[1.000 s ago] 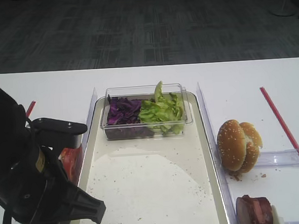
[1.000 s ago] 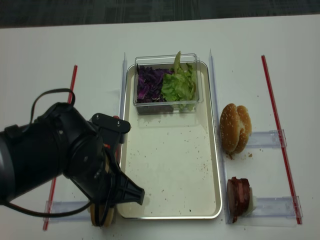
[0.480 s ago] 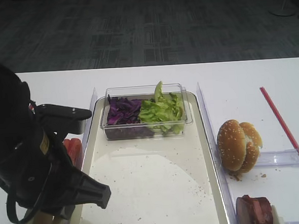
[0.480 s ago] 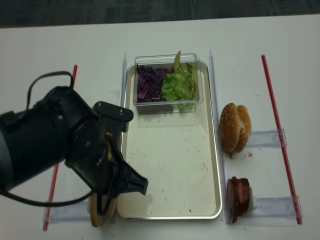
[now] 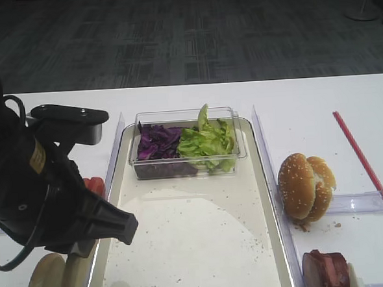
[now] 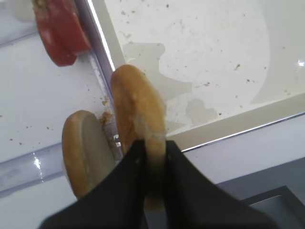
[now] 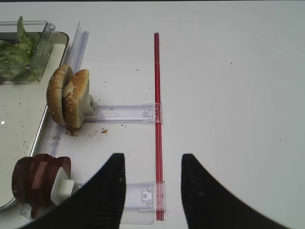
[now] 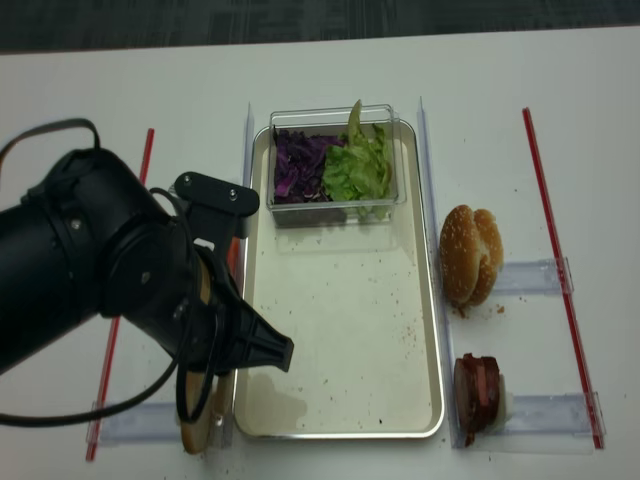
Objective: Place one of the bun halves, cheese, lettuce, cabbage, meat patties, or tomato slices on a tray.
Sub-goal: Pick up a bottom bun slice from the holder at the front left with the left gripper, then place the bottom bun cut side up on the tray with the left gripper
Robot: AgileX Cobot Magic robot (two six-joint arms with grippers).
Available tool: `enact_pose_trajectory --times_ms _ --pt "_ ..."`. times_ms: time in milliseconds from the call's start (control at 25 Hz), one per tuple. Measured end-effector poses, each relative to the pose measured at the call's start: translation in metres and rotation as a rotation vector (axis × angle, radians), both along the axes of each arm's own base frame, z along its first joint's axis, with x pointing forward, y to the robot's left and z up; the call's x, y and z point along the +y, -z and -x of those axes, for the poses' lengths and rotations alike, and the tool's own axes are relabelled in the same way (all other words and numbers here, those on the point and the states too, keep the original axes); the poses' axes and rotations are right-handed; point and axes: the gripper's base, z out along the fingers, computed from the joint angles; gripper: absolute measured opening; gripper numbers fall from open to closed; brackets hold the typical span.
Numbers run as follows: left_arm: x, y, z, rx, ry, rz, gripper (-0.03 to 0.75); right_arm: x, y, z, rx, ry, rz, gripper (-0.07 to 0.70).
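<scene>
left gripper [image 6: 151,157] is clamped on a plain bun half [image 6: 138,124] held on edge over the tray [image 6: 248,114] rim; still to lay it inside; right gripper [image 7: 152,181] gapes empty

Bright, even overhead light fills every view, and the white table [image 8: 500,100] nearly washes out. The tray [image 5: 204,247] carries a broad pale sheen toward 6 o'clock in the first high view, repeated in the left wrist view toward 2 o'clock. Soft shadow pools under the left arm [image 8: 110,280]. The right gripper [image 7: 152,191] fingers and the left gripper [image 6: 152,162] fingers, close to their lenses, are dark and blurred. The floor at 12 o'clock stays dim.
</scene>
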Motion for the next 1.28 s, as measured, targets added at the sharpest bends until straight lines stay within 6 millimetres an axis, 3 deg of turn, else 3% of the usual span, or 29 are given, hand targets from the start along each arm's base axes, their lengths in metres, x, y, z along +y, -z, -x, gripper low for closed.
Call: enact_pose_trajectory --times_ms 440,800,1080,1280 --pt "-0.002 -0.009 -0.010 -0.088 0.010 0.026 0.062 0.000 0.000 0.000 0.000 0.001 -0.002 0.319" --pt "0.017 -0.011 -0.031 -0.127 -0.074 0.062 0.062 0.000 0.000 0.000 0.000 0.001 -0.002 0.319" --pt "0.004 -0.005 -0.051 -0.088 -0.050 0.071 0.062 0.000 0.000 0.000 0.000 0.001 -0.002 0.319" --pt "-0.002 -0.002 -0.055 -0.081 -0.019 0.085 0.062 0.000 0.000 0.000 0.000 0.001 -0.002 0.319"
